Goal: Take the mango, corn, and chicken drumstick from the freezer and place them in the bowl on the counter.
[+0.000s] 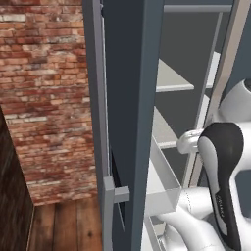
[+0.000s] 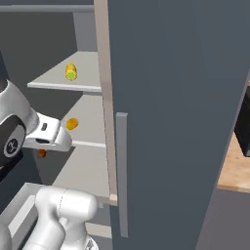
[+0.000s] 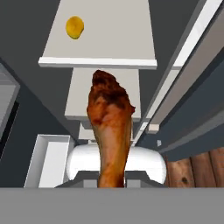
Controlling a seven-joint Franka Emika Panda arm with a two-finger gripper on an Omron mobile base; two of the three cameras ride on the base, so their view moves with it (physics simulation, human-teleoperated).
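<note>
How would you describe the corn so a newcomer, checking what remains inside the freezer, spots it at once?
Look inside the tall slate-grey freezer, at its light grey shelves. On the upper shelf lies the corn, a small bright yellow cob with a green end. The rounded yellow-orange mango one shelf below is shorter, plain and has no green.

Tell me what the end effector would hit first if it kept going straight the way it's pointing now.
Probably the light grey freezer shelf just past the tip of the lumpy brown chicken drumstick that the end effector grips. The small yellow-orange mango lies off that line on another shelf. Depth is hard to judge in the hand view.
</note>
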